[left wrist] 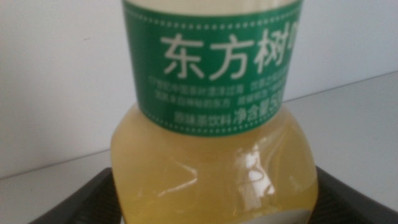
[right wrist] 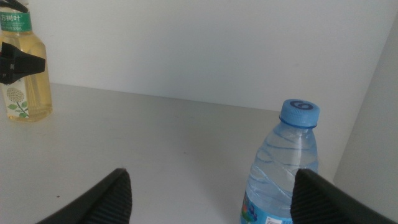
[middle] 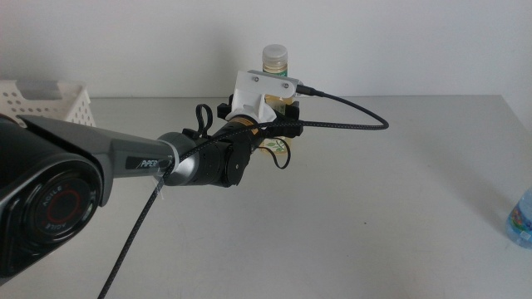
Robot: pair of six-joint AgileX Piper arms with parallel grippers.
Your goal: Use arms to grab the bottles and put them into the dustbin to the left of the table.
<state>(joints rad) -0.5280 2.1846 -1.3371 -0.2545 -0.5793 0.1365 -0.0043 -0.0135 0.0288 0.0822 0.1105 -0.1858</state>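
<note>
Far left, at the table's back edge, the dustbin shows one white perforated corner, partly hidden behind my left arm, which comes in from the left and reaches diagonally across the table toward the back. My left gripper sits at the tea bottle, which stands upright near the rear middle of the table; from the middle view the white camera mount and a black cable cover most of the bottle, leaving its cap and neck above and a bit of label below. In my left wrist view the tea bottle fills the frame, green label over pale-yellow liquid, with one dark jaw at each lower corner on either side of its body. The jaws flank the bottle closely, but I cannot tell whether they are pressing on it. The bottle's base appears to rest on the table. Further right, the surface runs bare to the water bottle, upright at the right edge. My right gripper waits raised beside it with its jaws spread wide apart, holding nothing; the water bottle's blue cap stands just ahead of the right-hand jaw.
</note>
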